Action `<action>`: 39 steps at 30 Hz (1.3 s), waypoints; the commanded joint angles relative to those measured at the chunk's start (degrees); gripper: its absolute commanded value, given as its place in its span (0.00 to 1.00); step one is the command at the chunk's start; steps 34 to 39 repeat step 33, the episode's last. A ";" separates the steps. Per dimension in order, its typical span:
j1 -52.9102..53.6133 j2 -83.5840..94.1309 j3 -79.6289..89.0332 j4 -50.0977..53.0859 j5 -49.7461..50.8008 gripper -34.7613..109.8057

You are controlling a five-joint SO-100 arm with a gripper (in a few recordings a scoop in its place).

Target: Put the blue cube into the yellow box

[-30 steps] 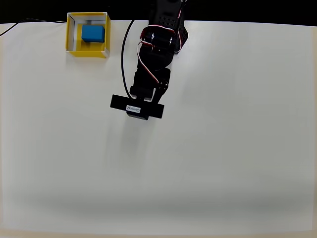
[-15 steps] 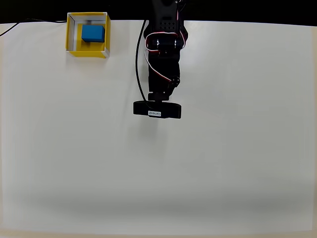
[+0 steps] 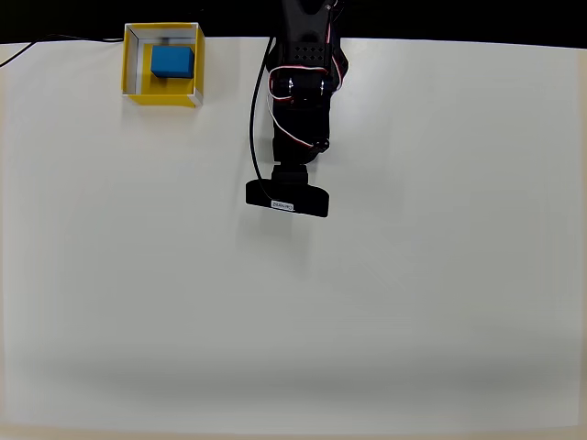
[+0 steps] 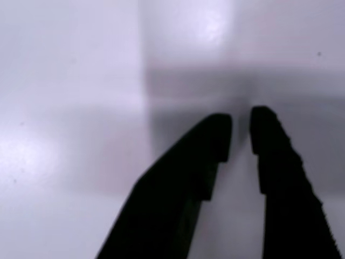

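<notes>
In the overhead view the blue cube (image 3: 171, 61) rests inside the yellow box (image 3: 134, 89) at the table's back left corner, against the box's far wall. My black arm (image 3: 301, 92) reaches forward from the back edge, well to the right of the box, and its wrist camera bar (image 3: 287, 198) covers the fingers. Over bare white table in the wrist view, my gripper (image 4: 241, 132) is open by only a narrow gap, with nothing between its dark fingers (image 4: 213, 143).
A black cable (image 3: 256, 137) loops along the arm's left side. Another thin cable (image 3: 37, 43) runs off the back left edge. The white table (image 3: 367, 321) stretches wide in front of and beside the arm.
The arm has swung to the right, away from the box, then settled with only a slight shift. The cube has stayed in the box.
</notes>
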 commanded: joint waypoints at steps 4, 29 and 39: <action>1.93 1.32 1.49 0.97 0.88 0.25; 2.46 1.14 1.49 0.88 0.97 0.25; 2.46 1.14 1.49 0.88 0.97 0.25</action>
